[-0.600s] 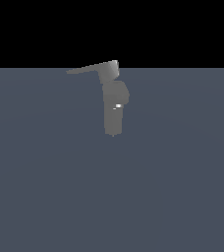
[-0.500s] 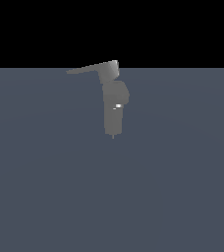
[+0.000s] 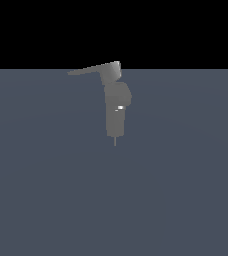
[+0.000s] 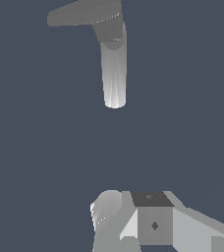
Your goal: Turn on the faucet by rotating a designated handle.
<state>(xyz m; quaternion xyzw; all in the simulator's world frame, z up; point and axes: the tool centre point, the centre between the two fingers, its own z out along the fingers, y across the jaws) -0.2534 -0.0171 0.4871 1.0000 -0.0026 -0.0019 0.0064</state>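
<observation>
The gripper, jaws' state impossible to tell, hangs well apart from the faucet; pushing near the tip of the handle should give best leverage.

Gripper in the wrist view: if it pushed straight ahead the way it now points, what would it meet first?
Probably the faucet: its pale column lies straight ahead of the gripper, with only bare floor between them. The handle juts off to one side of that line. Depth is unclear, so a pass beside the column is possible.
</observation>
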